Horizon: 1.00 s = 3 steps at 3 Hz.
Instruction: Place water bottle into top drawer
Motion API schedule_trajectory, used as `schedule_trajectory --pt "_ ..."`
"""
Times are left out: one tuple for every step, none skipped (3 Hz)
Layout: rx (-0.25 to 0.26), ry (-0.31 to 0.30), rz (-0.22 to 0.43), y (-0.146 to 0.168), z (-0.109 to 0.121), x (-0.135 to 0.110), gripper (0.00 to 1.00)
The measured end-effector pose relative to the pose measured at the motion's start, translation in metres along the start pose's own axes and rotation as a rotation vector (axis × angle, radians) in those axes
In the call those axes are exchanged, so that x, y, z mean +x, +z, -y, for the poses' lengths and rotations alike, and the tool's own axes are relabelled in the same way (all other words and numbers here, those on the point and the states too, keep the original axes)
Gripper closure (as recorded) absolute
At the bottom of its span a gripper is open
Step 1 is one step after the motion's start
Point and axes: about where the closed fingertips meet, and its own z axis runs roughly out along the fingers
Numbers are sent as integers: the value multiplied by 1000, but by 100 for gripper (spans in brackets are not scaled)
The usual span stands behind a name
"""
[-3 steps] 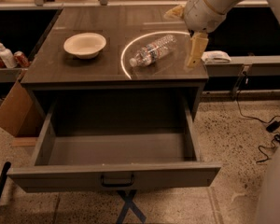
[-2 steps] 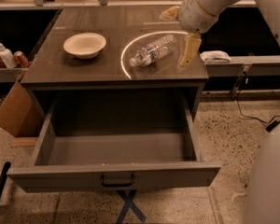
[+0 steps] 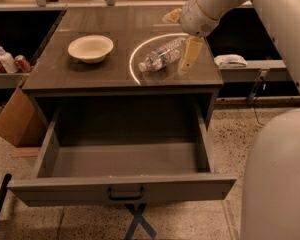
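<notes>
The water bottle [image 3: 161, 55] is clear with a white cap and lies on its side on the cabinet top, cap toward the front left, inside a bright ring of light. My gripper [image 3: 181, 36] hangs over the bottle's right end. It is open: one pale finger [image 3: 189, 56] reaches down just right of the bottle, and the other [image 3: 172, 16] is behind it. It holds nothing. The top drawer [image 3: 122, 190] is pulled fully out toward the camera, with nothing inside and a dark bail handle [image 3: 125, 193] on its front.
A white bowl [image 3: 90, 48] sits on the cabinet top at the left. A cardboard box [image 3: 12, 121] leans on the floor at the left. A pump bottle and cans [image 3: 6, 61] stand on a shelf at the left. My robot's white body [image 3: 277, 179] fills the lower right.
My gripper has moved left and slightly toward the camera, closing in on the bottle's right end. The bottle, bowl and drawer have not moved.
</notes>
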Motion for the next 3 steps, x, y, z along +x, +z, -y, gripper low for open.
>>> schedule_trajectory --pt "-12 16 7 15 4 3 0" --pt "-23 27 -5 31 9 7 0" --pt "-29 42 -12 41 13 11 0"
